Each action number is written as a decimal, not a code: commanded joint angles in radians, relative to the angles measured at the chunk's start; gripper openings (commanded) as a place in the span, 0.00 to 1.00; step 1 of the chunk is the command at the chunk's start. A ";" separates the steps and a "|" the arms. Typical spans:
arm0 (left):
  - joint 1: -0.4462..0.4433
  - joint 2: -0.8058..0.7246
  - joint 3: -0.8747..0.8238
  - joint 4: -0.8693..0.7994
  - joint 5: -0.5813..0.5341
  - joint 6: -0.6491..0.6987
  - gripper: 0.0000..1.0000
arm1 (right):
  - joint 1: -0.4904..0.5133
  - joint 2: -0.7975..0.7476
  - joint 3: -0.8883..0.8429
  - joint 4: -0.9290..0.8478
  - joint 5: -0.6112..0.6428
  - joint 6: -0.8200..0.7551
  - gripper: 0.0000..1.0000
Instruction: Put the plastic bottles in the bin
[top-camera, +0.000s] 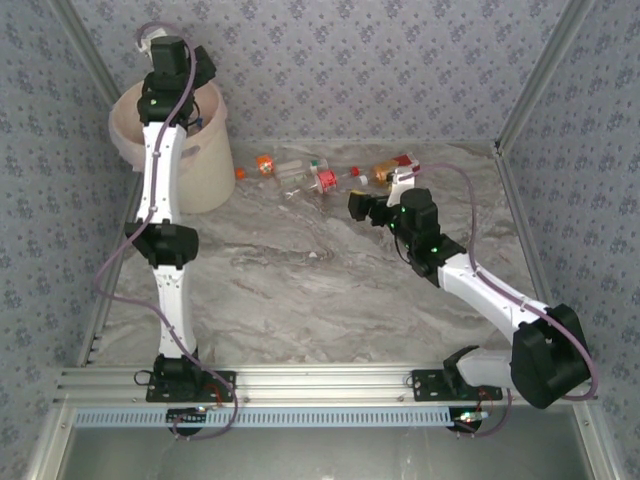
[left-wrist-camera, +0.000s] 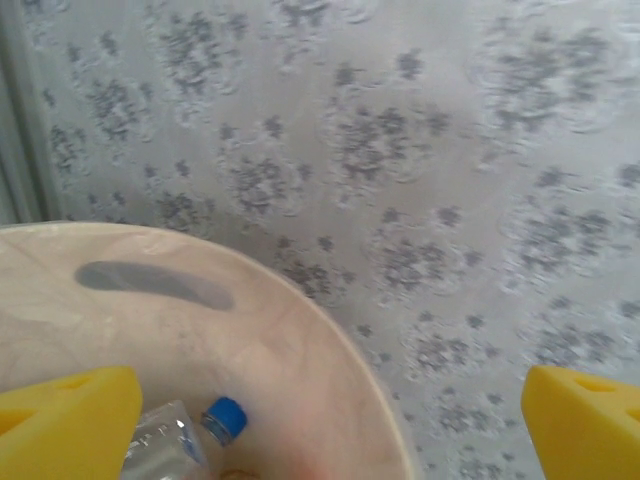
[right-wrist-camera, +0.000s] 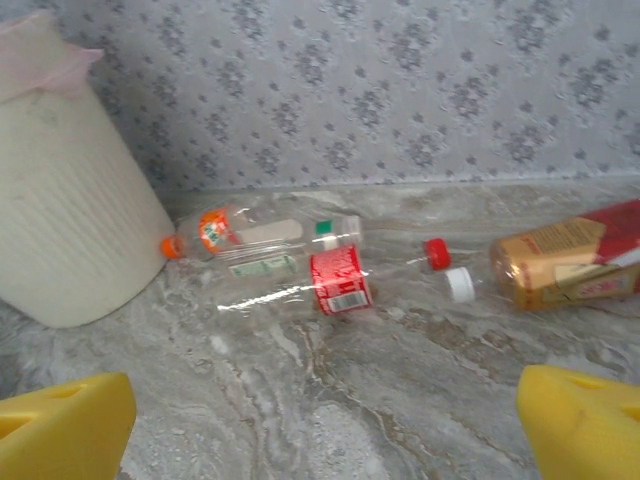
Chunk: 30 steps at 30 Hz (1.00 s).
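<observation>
At the far left the bin (top-camera: 212, 150) stands on the counter (top-camera: 300, 290). The left jaws hang above it, spread wide and empty, with a blue-capped bottle (left-wrist-camera: 185, 435) lying inside below them. The other bottles (top-camera: 325, 178) lie in a row along the back wall. The right jaws hover near them, wide open, holding nothing.

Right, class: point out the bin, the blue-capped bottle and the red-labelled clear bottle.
bin (top-camera: 208, 165), top view, on its outer wall.
blue-capped bottle (left-wrist-camera: 188, 433), left wrist view, on its clear shoulder.
red-labelled clear bottle (right-wrist-camera: 340, 282), right wrist view, on its red label.
</observation>
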 joint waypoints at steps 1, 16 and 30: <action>-0.026 -0.096 0.025 -0.027 0.065 0.080 0.98 | -0.029 -0.007 0.010 -0.041 0.034 0.059 1.00; -0.140 -0.320 -0.425 0.109 0.259 0.127 0.98 | -0.248 0.224 0.173 -0.215 0.013 0.249 1.00; -0.191 -0.848 -1.485 0.829 0.470 -0.150 0.98 | -0.396 0.637 0.504 -0.228 -0.117 0.555 1.00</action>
